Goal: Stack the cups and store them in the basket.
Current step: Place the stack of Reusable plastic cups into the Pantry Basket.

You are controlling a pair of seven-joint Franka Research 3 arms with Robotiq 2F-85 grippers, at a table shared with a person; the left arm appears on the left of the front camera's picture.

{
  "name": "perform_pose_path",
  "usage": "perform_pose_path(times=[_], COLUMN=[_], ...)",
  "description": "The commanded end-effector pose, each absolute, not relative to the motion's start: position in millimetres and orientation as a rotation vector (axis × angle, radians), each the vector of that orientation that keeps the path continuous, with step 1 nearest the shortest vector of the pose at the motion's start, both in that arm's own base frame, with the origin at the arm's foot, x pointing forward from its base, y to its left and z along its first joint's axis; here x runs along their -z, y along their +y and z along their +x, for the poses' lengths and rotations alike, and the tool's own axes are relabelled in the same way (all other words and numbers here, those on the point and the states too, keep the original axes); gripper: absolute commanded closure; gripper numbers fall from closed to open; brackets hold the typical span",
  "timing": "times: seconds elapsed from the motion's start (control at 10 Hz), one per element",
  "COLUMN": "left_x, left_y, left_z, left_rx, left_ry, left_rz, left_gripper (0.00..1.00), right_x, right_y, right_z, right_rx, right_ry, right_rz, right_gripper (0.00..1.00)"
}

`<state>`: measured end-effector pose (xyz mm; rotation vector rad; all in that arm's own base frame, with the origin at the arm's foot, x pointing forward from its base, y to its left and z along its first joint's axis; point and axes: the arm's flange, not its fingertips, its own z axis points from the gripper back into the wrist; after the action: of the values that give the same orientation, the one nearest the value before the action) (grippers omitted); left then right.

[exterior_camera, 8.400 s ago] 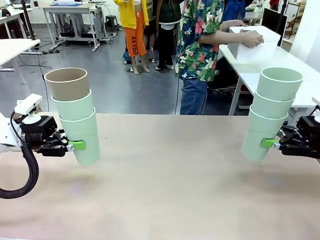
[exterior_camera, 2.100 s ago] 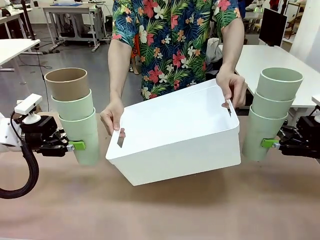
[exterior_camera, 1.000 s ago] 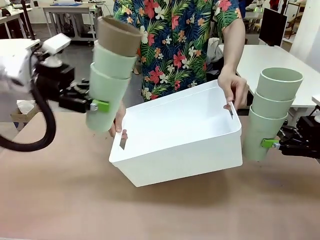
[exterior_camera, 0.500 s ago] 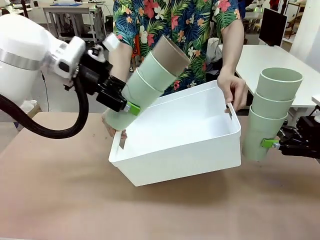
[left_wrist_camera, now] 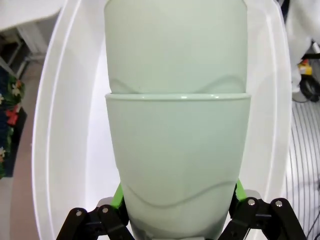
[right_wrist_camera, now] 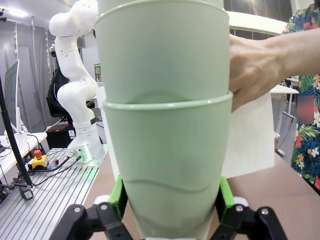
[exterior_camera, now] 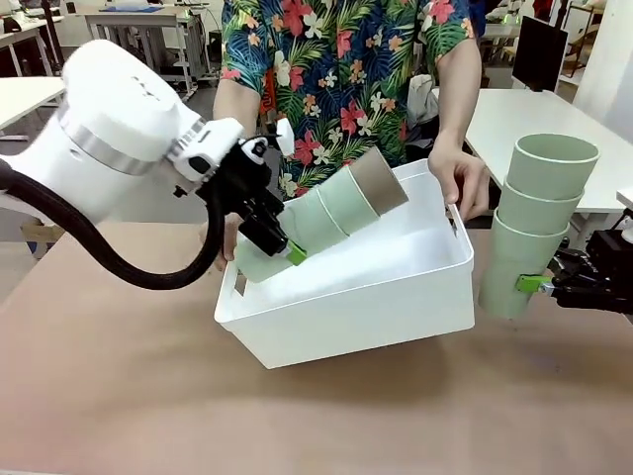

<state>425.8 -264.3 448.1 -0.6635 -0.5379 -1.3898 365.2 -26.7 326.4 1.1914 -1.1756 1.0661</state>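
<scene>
A person holds the white basket (exterior_camera: 366, 317) by both short sides over the middle of the table, tilted toward me. My left gripper (exterior_camera: 287, 252) is shut on the bottom cup of a stack (exterior_camera: 321, 223) of two mint cups and a brown cup (exterior_camera: 381, 181). That stack lies almost sideways, its brown end over the basket's inside. In the left wrist view the stack (left_wrist_camera: 177, 150) points along the basket's white floor (left_wrist_camera: 60, 125). My right gripper (exterior_camera: 534, 284) is shut on an upright stack of three mint cups (exterior_camera: 534, 223) beside the basket's right end, close up as the stack (right_wrist_camera: 165, 125) in the right wrist view.
The person's hand (exterior_camera: 455, 168) grips the basket's right rim close to my right stack, and the other hand (exterior_camera: 229, 237) sits behind my left gripper. The tan table (exterior_camera: 148, 396) lies open in front of the basket. White tables (exterior_camera: 514, 119) stand behind.
My left arm has swung right, tipping its stack from steeply slanted to nearly sideways into the basket. The right arm and its stack have not moved.
</scene>
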Motion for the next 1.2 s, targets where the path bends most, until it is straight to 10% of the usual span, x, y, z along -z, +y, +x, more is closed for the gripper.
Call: perform_pose_path(times=[0.0, 1.1], left_x=[-446.0, -377.5], left_y=[-283.1, -329.4], left_z=[439.0, 451.8], left_rx=[1.369, 1.398], left_ry=[-0.494, -0.436], left_rz=[-0.632, -0.482], left_gripper=[0.13, 0.13], right_x=[-331.1, -331.1], right_y=[-25.6, -25.6], right_z=[367.1, 367.1], right_rx=[-1.064, -1.064], right_ry=[-1.195, -1.195], right_rz=[1.186, 1.186], right_gripper=[0.14, 0.14])
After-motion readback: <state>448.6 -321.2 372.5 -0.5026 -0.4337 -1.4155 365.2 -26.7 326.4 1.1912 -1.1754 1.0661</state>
